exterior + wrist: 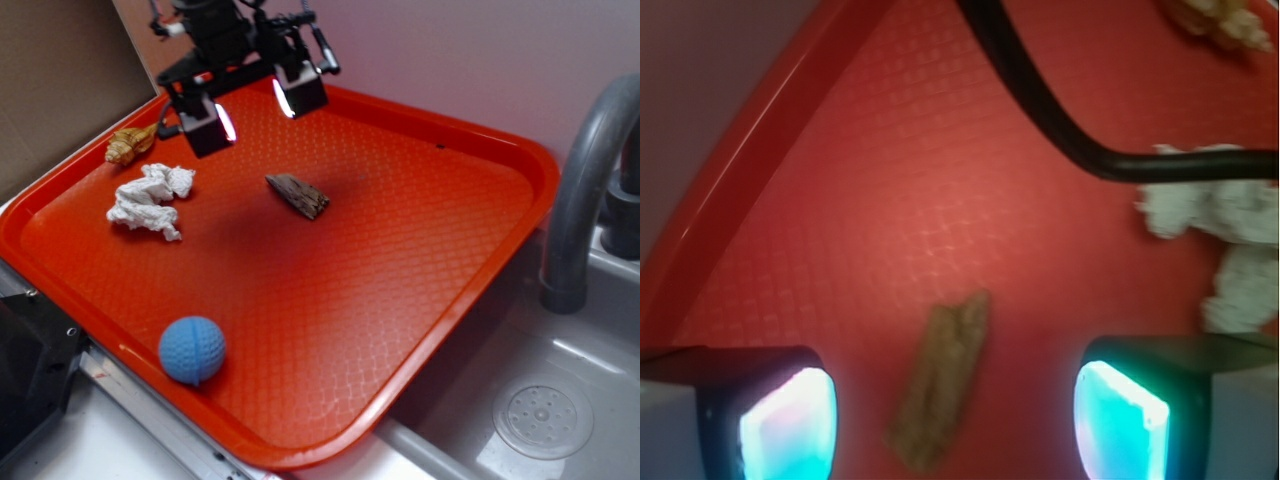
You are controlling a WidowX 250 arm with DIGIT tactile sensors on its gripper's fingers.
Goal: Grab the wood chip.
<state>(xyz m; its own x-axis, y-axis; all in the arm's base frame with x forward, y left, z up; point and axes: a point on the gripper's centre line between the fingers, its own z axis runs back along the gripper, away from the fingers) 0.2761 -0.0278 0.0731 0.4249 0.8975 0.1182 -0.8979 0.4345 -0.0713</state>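
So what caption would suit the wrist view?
Open jaws of the gripper straddle the wood chip on the orange tray.

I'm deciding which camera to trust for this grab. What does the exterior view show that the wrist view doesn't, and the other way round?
Only the exterior view shows the blue ball, the sink with its faucet, and the whole tray. Only the wrist view shows the wood chip lying between the two glowing pads, apart from both, and a black cable crossing above. Both show the wood chip, the crumpled tissue, the seashell and the open gripper.
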